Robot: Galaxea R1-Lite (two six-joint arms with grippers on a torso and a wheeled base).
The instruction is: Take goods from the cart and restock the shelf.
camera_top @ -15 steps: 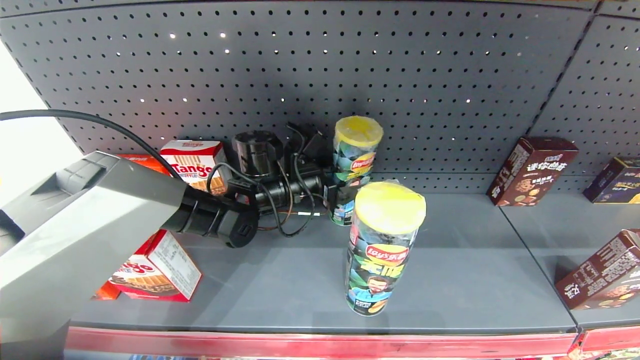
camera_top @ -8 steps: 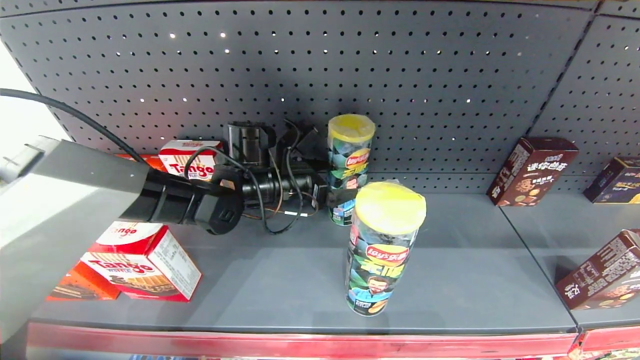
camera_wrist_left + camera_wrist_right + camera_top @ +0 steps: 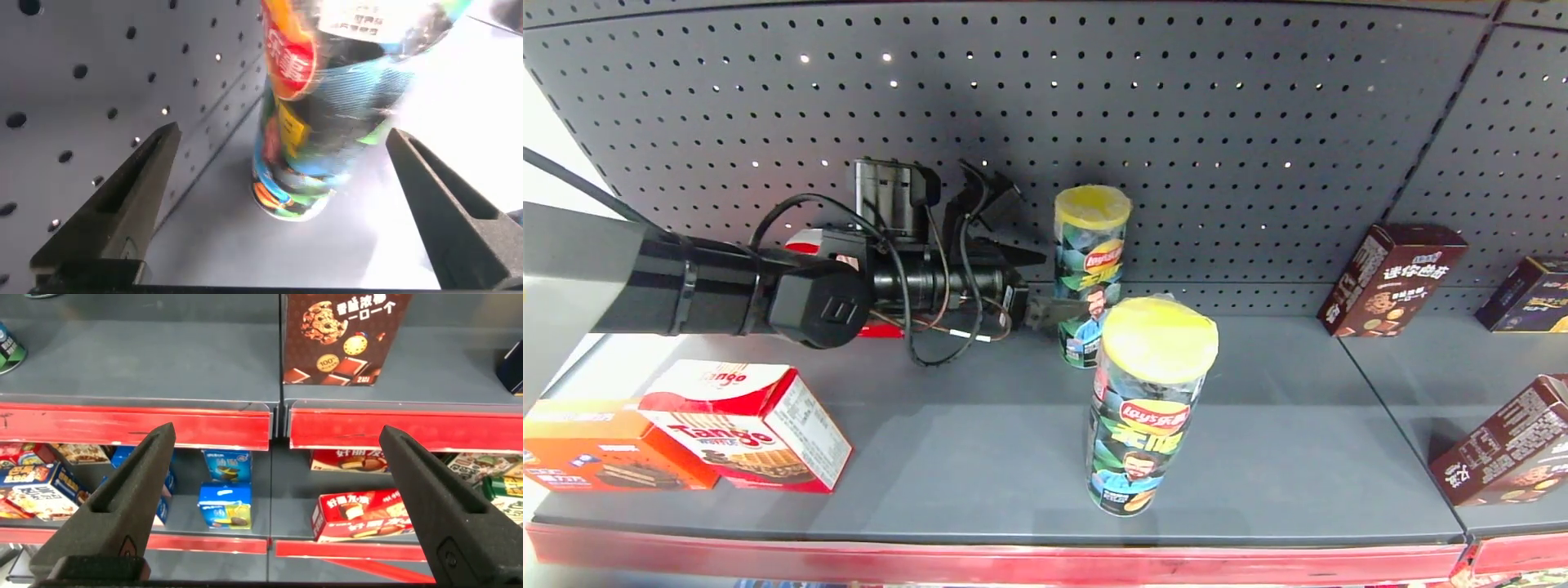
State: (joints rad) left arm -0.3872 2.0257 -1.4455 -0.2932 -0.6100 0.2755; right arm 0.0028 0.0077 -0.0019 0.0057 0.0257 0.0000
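Withdrawing cleanly from the rear chip can (image 3: 1092, 269) looks like the step in hand. The can stands upright on the shelf (image 3: 980, 457) just ahead of the left gripper (image 3: 1045, 286), whose jaws are spread wide with nothing between them. In the left wrist view the can sits beyond the fingertips (image 3: 163, 139), centred on the gap, with the pegboard (image 3: 1176, 122) close behind it and running along one finger's side.

One finger ends very near the can's lower wall in the head view, and I cannot tell whether it touches. So the retreat should run straight back along the gripper's own axis, with the jaws kept wide and no sideways sweep or roll until the tips are well clear. A tall, narrow can is likely to tip from a light nudge low down.

A second chip can (image 3: 1147, 408) stands nearer the shelf's front edge, off to the gripper's side, so swinging that way is best avoided. The wafer boxes (image 3: 756, 425) lie beneath the arm, so keep height.

The right gripper (image 3: 278, 433) is also spread and unloaded.
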